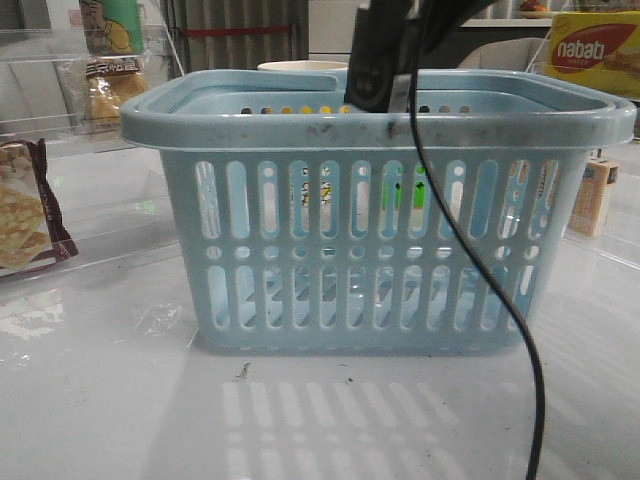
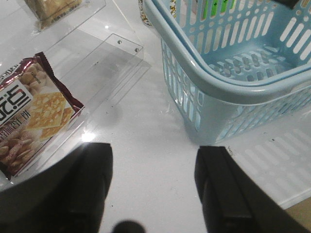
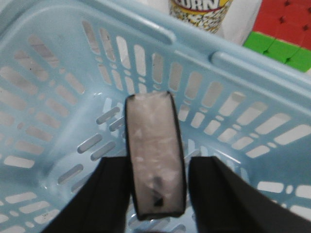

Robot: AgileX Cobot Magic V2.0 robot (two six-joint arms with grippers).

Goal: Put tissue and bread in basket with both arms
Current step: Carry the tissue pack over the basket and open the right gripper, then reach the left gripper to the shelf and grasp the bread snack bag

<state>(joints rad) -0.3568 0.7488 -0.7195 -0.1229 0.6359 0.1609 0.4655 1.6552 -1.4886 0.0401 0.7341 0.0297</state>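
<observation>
The light-blue basket (image 1: 375,250) stands mid-table; it also shows in the left wrist view (image 2: 228,73) and the right wrist view (image 3: 58,97). My right gripper (image 3: 155,189) hangs over the basket's inside, just above the rim (image 1: 375,75). It is letting go of the tissue (image 3: 154,155), a dark-edged pack seen edge-on. My left gripper (image 2: 153,189) is open and empty above bare table, left of the basket. The bread (image 1: 105,90) lies in its clear bag on a clear shelf at the far left, and also shows in the left wrist view (image 2: 48,7).
A maroon-edged cracker packet (image 1: 20,205) lies on a clear acrylic tray (image 2: 104,63) left of the basket. A yellow nabati box (image 1: 590,50) and a tan carton (image 1: 590,195) stand at the right. A popcorn cup (image 3: 199,12) and a red-green cube (image 3: 282,34) are behind the basket.
</observation>
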